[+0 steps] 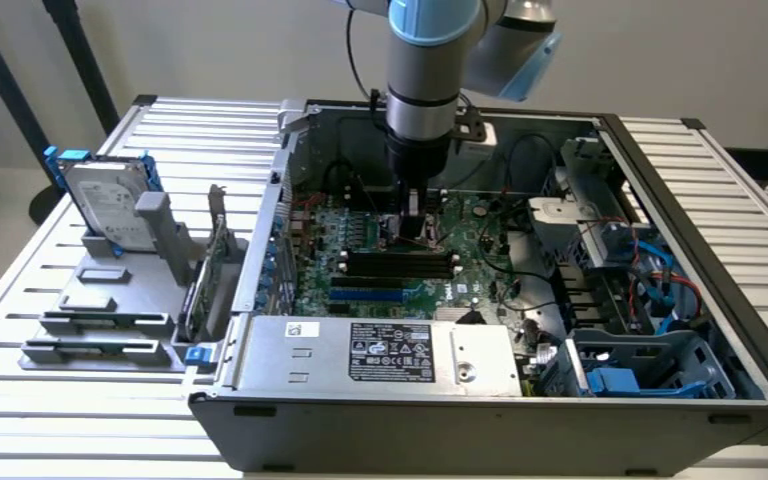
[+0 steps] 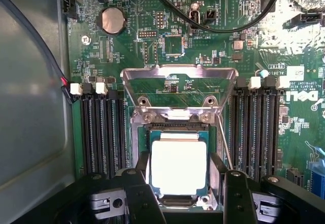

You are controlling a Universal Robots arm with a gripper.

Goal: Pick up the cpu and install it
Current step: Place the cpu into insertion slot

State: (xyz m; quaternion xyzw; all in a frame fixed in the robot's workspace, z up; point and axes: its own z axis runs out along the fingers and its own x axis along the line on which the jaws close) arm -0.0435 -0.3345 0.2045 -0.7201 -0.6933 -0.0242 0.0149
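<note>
gripper (image 2: 183,186) open only to cpu's width, gripping cpu by its sides; cpu lies in socket (image 2: 175,128), centre of exterior view; risk: a finger snags the chip edge, skews it, bends pins

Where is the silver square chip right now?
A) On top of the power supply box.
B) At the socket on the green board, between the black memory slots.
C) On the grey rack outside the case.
B: the chip lies at the socket, with black memory slots on both sides and the socket's metal frame swung open.
</note>
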